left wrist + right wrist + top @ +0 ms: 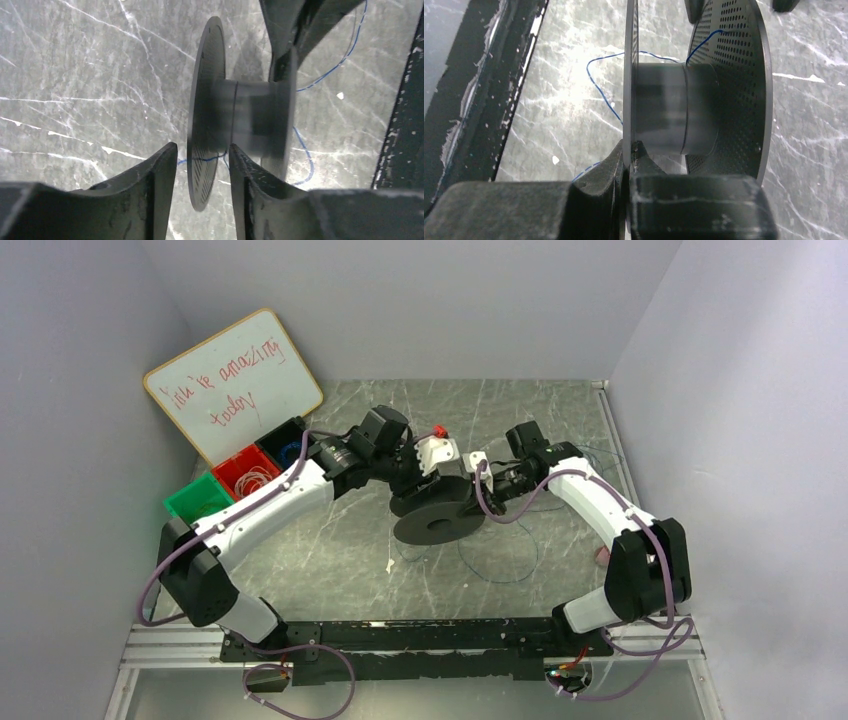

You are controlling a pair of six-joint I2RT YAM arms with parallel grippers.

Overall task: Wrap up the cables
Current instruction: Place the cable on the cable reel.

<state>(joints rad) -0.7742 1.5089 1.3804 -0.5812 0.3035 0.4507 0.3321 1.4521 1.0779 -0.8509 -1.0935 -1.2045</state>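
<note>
A black spool (435,515) hangs on its side over the middle of the table, between my two grippers. My left gripper (200,165) is open: one perforated flange (205,100) stands in the gap with space on both sides. My right gripper (629,155) is shut on the rim of the other, thin flange (628,60). The cables are one very thin blue wire (500,562) lying in loose loops on the table below the spool. A strand of the wire (599,85) runs up to the hub (669,115), and in the left wrist view it (305,160) trails past the spool.
At the back left a whiteboard (235,380) leans on the wall. Below it sit a green bin (198,498), a red bin (245,470) holding whitish coils and a dark bin (285,445). A small white scrap (389,565) lies on the marble table (330,560).
</note>
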